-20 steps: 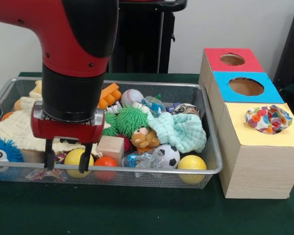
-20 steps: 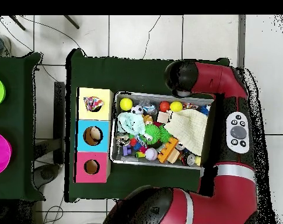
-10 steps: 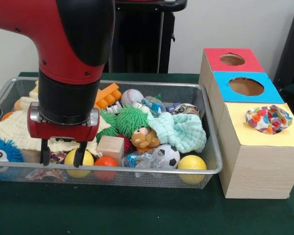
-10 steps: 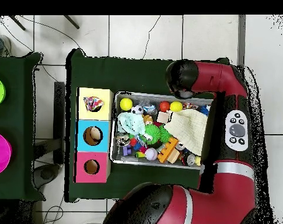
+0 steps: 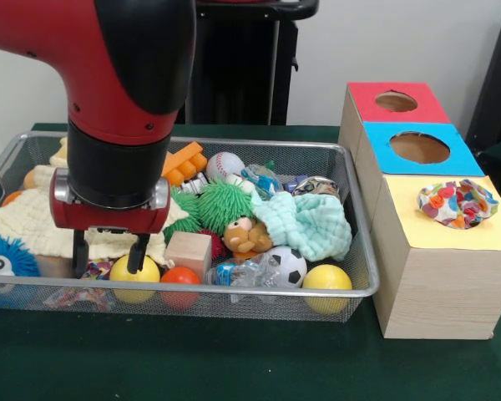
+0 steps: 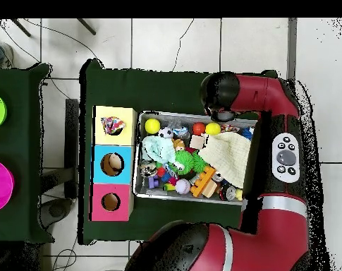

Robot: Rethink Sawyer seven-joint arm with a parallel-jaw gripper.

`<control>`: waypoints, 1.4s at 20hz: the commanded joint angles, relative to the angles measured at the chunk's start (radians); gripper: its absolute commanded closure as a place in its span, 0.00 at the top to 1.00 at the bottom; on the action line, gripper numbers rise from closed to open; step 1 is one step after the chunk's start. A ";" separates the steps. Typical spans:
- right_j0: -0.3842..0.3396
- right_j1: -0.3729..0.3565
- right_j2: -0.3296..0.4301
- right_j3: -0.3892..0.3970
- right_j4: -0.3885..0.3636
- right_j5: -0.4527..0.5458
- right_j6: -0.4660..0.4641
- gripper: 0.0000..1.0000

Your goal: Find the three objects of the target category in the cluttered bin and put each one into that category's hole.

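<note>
- Nearest you, the wire bin holds two yellow balls, an orange ball and a soccer ball along its front edge.
- Your gripper hangs open and empty just above the left yellow ball.
- Farther back, a baseball lies beside orange blocks.
- A patterned cloth sits in the yellow box's hole.

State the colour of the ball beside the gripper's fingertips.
Yellow ball, next to an orange-red one; clearest in the front view.

Dark green tabletop, silver wire-mesh bin. Inside it: yellow ball, orange ball, black-and-white soccer ball, mint cloth. The wooden box has red, blue and yellow tops, with a multicoloured dotted fabric at 3 o'clock.
</note>
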 commanded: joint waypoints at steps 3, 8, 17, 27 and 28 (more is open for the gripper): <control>-0.009 0.024 0.049 0.037 -0.072 0.112 -0.295 1.00; -0.006 0.044 0.026 0.021 -0.113 0.108 -0.291 1.00; -0.020 0.096 0.019 0.002 -0.162 0.076 -0.260 1.00; -0.027 0.160 0.012 -0.032 -0.189 0.076 -0.233 1.00; -0.027 0.168 0.010 -0.038 -0.192 0.076 -0.231 1.00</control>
